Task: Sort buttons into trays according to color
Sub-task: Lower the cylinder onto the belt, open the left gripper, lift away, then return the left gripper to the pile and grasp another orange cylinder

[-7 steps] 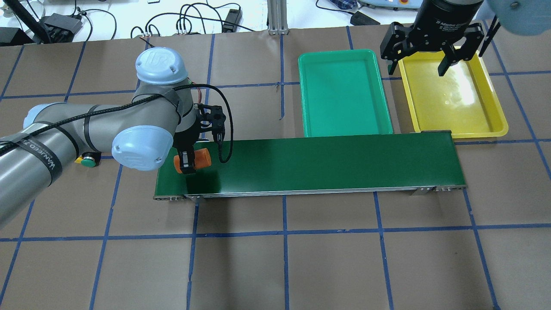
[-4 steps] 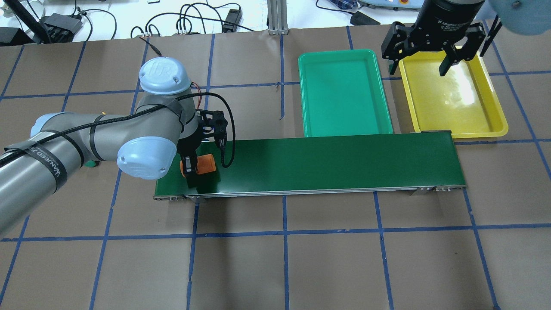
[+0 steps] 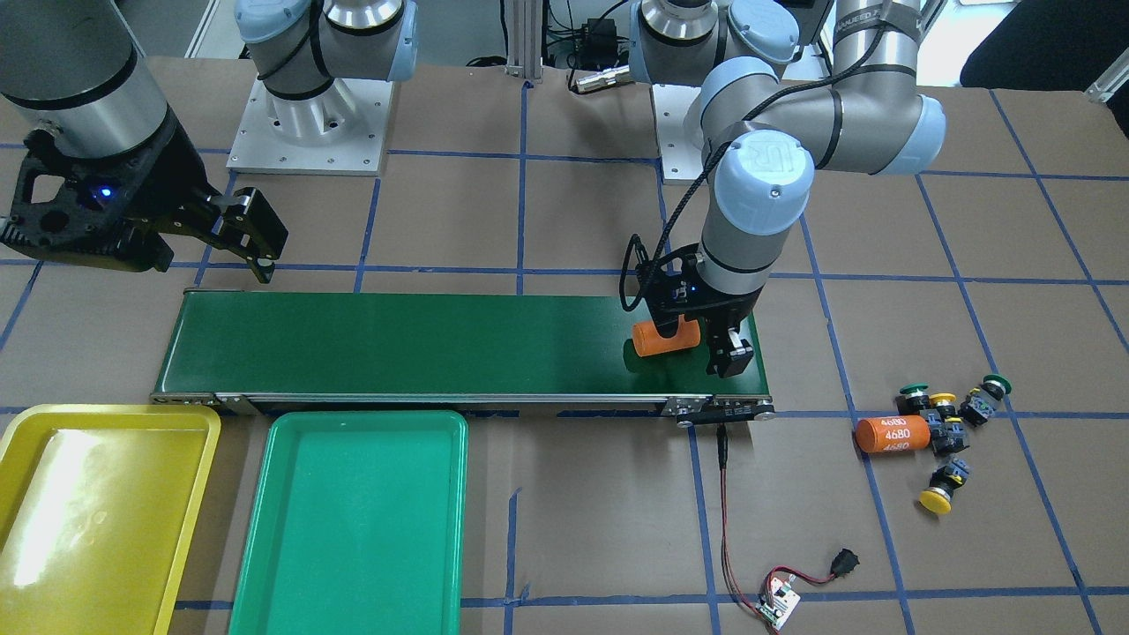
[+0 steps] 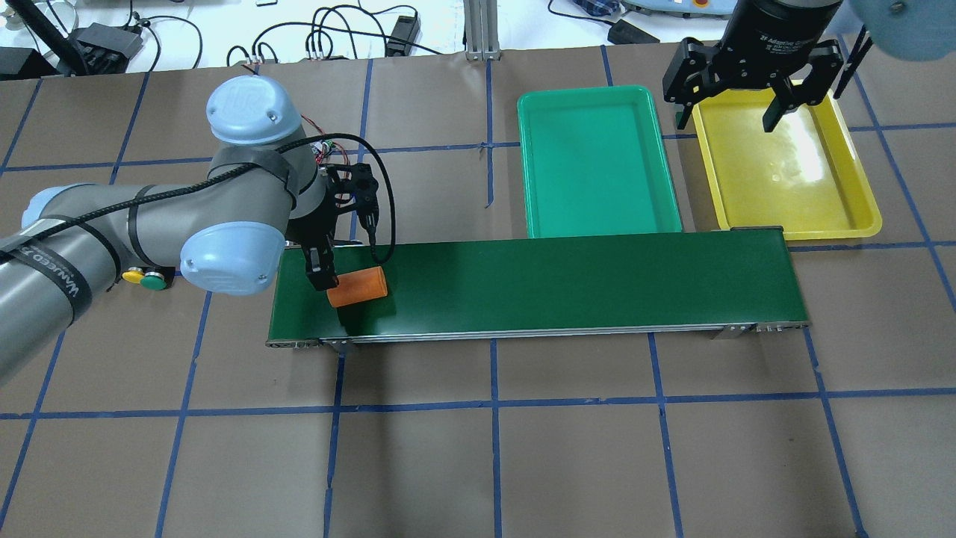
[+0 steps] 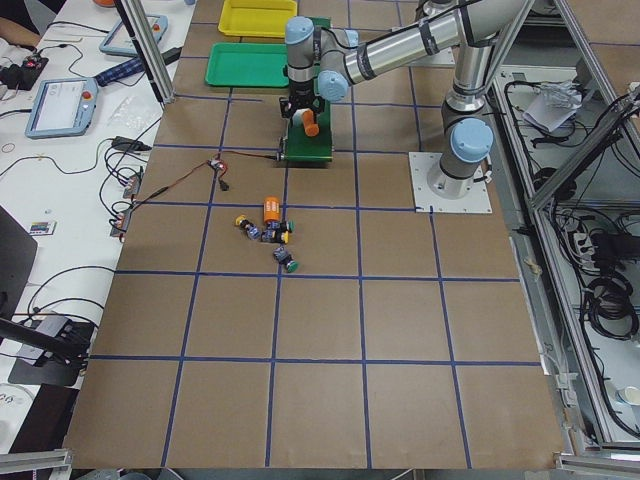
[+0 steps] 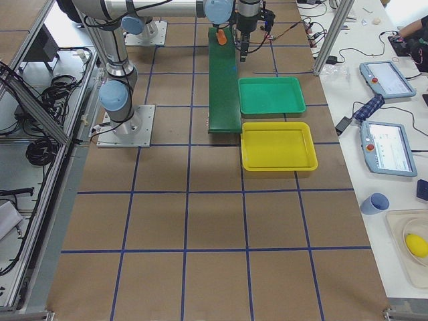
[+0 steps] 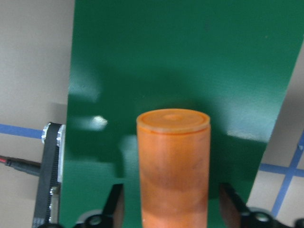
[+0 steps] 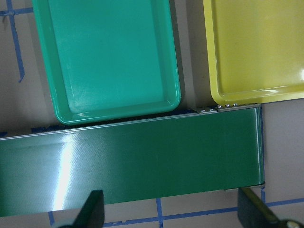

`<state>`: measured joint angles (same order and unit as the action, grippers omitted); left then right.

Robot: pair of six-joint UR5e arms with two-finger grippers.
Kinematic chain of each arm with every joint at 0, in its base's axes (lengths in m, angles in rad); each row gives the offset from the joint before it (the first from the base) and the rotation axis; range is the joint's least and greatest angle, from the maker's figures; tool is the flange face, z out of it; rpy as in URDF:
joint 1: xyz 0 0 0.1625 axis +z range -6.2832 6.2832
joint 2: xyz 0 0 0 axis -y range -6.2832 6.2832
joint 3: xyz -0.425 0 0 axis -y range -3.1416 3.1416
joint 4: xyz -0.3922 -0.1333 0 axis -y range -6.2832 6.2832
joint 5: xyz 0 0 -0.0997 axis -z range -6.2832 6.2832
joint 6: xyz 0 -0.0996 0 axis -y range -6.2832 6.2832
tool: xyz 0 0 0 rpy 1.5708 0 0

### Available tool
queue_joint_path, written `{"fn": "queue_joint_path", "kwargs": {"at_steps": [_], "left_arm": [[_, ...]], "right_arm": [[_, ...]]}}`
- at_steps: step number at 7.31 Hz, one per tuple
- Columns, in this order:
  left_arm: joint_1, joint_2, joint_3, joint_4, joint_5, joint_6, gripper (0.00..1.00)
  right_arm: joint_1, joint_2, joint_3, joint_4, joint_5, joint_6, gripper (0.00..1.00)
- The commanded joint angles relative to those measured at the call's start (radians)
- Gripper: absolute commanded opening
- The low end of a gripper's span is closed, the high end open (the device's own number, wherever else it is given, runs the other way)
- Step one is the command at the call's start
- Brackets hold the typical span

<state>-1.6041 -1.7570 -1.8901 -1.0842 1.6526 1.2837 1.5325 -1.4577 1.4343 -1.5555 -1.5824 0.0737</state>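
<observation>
Four buttons [image 3: 948,430] lie in a little heap on the brown desk [image 3: 573,220]. They are just past the end of the long dark green belt [image 3: 397,339] (the end on the robot's left side). A fat orange cylinder marked 4680 [image 3: 893,434] lies on its side and touches the heap. It sits between the buttons and the belt. From overhead, the left arm [image 4: 149,224] hides most of the heap.

One yellow button [image 3: 937,498] lies on its side a little apart from the others. Its long line runs from block to cap, and the cap points away from the robot. One green button [image 3: 995,384] is at the outer edge, tipped over, with its cap pointing toward the robot and away from the belt. The other two are packed tight against the cylinder, and I cannot tell which way they lean.

The green tray [image 3: 353,529] and yellow tray [image 3: 97,529] lie side by side at the belt's other end, well apart from the buttons.

A second orange cylinder [image 3: 663,339] lies along the belt. The left gripper [image 7: 174,213] is over it with its fingers apart, and there is a gap on each side. The right gripper [image 8: 172,209] hangs over the belt's tray end with its fingers wide apart. A small circuit board [image 3: 780,601] with red wires lies on the desk.
</observation>
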Motion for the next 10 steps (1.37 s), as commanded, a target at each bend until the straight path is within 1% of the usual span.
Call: {"fn": "queue_joint_path", "kwargs": {"at_steps": [1,2,3,4,5,6,8,9,10], "left_arm": [[0.189,-0.005,0.045,-0.075,-0.064,0.084,0.83],[0.298,-0.036,0.046,-0.066,-0.085,0.203,0.84],[0.382,-0.068,0.066,-0.043,-0.085,0.323,0.9],[0.401,-0.106,0.122,-0.043,-0.082,0.36,0.9],[0.408,-0.152,0.153,-0.014,-0.079,0.418,0.98],[0.435,-0.191,0.146,0.047,-0.076,0.421,1.0],[0.492,-0.245,0.157,0.05,-0.083,0.431,1.0],[0.494,-0.269,0.158,0.055,-0.082,0.44,1.0],[0.495,-0.294,0.152,0.096,-0.079,0.44,1.0]], "right_arm": [[0.001,0.0,0.0,0.0,0.001,0.0,1.0],[0.0,0.0,0.0,0.0,0.001,0.001,1.0],[0.0,0.0,0.0,0.0,0.001,0.001,1.0],[-0.002,-0.003,-0.002,-0.003,-0.013,0.001,1.0],[0.003,0.005,-0.002,-0.009,-0.014,0.003,1.0],[0.001,0.002,-0.002,-0.008,-0.014,0.003,1.0],[0.008,0.006,-0.002,-0.002,-0.018,0.005,1.0],[0.008,0.002,-0.002,0.001,-0.018,0.018,1.0],[0.008,-0.001,0.0,0.003,-0.018,0.021,1.0]]}}
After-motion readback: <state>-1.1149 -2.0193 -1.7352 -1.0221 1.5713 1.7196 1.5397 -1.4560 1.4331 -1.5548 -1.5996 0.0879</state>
